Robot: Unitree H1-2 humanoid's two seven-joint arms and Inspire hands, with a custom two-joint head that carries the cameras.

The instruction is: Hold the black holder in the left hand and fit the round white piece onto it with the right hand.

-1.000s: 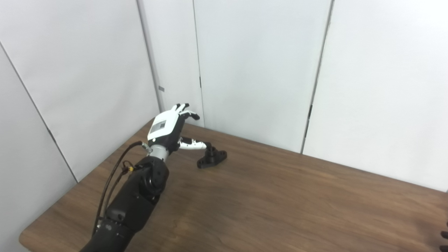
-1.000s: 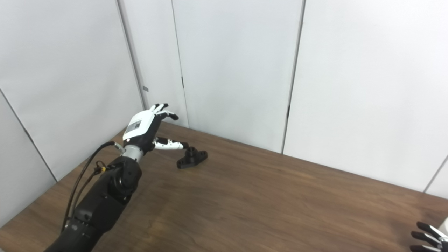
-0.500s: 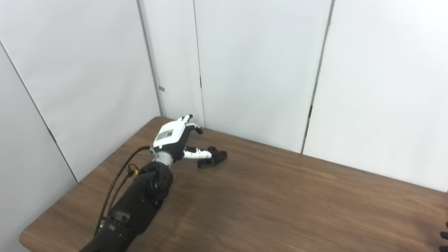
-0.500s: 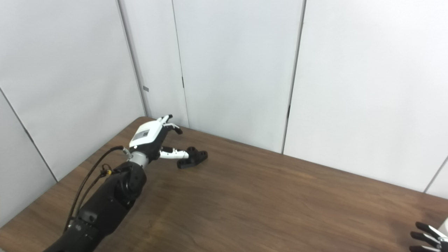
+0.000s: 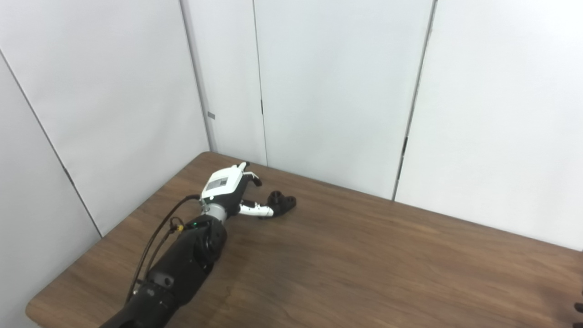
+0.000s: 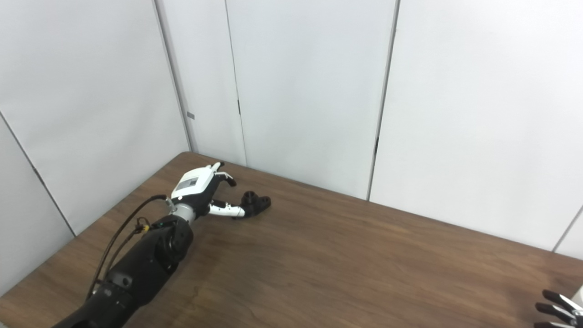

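The black holder (image 5: 281, 202) lies on the brown table (image 5: 364, 264) near the far left corner, its round socket pointing up. My left hand (image 5: 226, 187) sits low on the table just left of it, open, with the thumb reaching to the holder's near end and the fingers curled above and behind it. Only the dark fingertips of my right hand (image 6: 555, 307) show at the bottom right corner, spread apart. The round white piece is not in view.
White wall panels (image 5: 341, 91) close in the table at the back and on the left. A black cable (image 5: 157, 237) loops beside my left forearm. The table's left edge runs close to that arm.
My left hand has come down from above the table to the holder's level and moved closer, so its thumb now covers the holder's near end. The right hand has stayed put.
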